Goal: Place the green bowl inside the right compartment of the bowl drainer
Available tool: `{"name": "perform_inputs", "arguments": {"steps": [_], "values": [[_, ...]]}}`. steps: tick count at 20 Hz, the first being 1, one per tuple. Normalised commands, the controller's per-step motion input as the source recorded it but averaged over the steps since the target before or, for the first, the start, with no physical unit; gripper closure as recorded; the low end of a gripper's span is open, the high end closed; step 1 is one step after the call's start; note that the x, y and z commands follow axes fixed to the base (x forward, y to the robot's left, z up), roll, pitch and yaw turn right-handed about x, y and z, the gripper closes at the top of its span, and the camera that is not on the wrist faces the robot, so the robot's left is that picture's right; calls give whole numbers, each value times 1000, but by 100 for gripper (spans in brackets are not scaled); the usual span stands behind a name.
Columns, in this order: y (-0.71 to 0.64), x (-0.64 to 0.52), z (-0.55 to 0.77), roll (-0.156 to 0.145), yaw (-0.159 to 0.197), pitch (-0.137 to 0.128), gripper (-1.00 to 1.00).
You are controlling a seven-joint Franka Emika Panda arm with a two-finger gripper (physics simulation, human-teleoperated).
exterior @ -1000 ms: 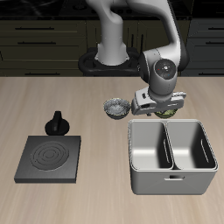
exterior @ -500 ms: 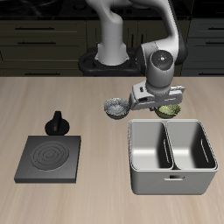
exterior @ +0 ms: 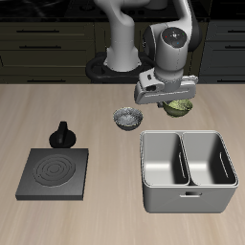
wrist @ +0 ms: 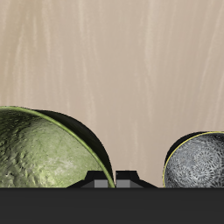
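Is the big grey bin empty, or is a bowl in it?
Empty: both wells of the grey metal bowl drainer show only bare walls.

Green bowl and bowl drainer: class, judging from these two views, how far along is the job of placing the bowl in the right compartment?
Done: the gripper has the green bowl and holds it above the table. In hand: carrying it; it hangs behind the bowl drainer, not yet over a well. The grey speckled bowl sits on the table. Left: move over the right compartment, lower, release. Both wells look empty.
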Motion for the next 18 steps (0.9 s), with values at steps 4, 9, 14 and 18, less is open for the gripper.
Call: {"name": "perform_inputs", "arguments": {"steps": [4, 9, 14, 18], "values": [[-137, -58, 663, 2, -13, -108, 100], [-143, -167, 741, 3, -35, -118, 100], [-87, -87, 393, -7, -18, -76, 100], [-67, -29, 207, -6, -18, -30, 100]]}}
